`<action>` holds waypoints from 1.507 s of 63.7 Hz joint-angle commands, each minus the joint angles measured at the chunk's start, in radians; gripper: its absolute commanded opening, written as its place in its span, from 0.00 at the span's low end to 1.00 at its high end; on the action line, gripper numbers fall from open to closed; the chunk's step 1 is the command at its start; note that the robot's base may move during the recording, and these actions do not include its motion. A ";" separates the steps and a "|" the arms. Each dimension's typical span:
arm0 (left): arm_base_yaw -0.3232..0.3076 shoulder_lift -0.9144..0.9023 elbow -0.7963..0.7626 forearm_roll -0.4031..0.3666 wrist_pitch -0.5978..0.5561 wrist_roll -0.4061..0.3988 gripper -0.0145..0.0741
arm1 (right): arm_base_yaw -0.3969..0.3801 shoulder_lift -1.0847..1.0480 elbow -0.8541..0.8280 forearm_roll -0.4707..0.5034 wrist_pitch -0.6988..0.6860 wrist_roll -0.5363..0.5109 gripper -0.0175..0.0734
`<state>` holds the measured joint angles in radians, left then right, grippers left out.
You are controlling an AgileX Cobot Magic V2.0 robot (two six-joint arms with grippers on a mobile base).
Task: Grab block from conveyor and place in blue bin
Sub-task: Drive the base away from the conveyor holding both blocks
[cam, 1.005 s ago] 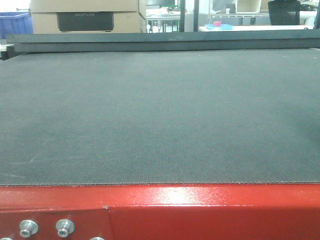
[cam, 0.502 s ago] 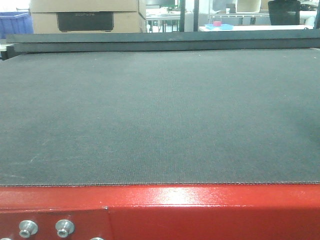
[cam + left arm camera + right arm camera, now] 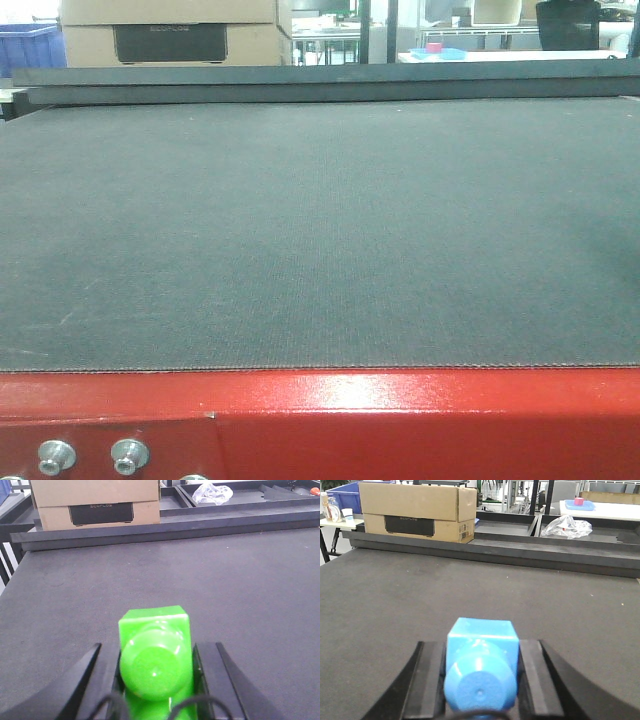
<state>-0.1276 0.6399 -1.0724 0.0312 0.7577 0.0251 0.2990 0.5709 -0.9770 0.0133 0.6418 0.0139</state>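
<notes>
Closest to our right wrist camera, the right gripper point(image 3: 481, 644) is clamped on the blue block point(image 3: 480, 670). Its black fingers point(image 3: 431, 680) press against both sides of the cube base, and the rounded knob faces the lens. We cannot tell whether the block touches the conveyor belt point(image 3: 395, 595) beneath it or hangs just above.

On the other arm, we see the left gripper point(image 3: 156, 647) closed the same way on a green block point(image 3: 155, 630) of the same shape, knob toward the camera, over the dark woven belt.

From the front view we look across the glossy red frame point(image 3: 420, 420), which has two silver bolts point(image 3: 57, 456) at its lower left, and then over the wide grey belt.

Past the belt's far edge runs a dark rail point(image 3: 520, 555). Behind it a cardboard box point(image 3: 415, 510) sits toward the left and a crumpled clear plastic bag point(image 3: 567, 526) lies toward the right. Farthest back, a blue bin point(image 3: 340, 492) stands left of the box, and a light blue tray point(image 3: 577, 505) shows at the right.
</notes>
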 commanded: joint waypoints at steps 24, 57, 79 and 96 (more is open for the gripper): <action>-0.007 -0.007 0.004 0.001 -0.023 -0.009 0.04 | 0.002 -0.006 0.001 -0.013 -0.022 -0.005 0.02; -0.007 -0.007 0.004 0.001 -0.023 -0.009 0.04 | 0.002 -0.006 0.001 -0.013 -0.022 -0.005 0.02; -0.007 -0.007 0.004 0.001 -0.023 -0.009 0.04 | 0.002 -0.006 0.001 -0.013 -0.022 -0.005 0.02; -0.007 -0.007 0.004 0.001 -0.023 -0.009 0.04 | 0.002 -0.006 0.001 -0.013 -0.022 -0.005 0.02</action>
<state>-0.1276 0.6399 -1.0709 0.0329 0.7557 0.0251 0.2990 0.5709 -0.9770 0.0133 0.6418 0.0114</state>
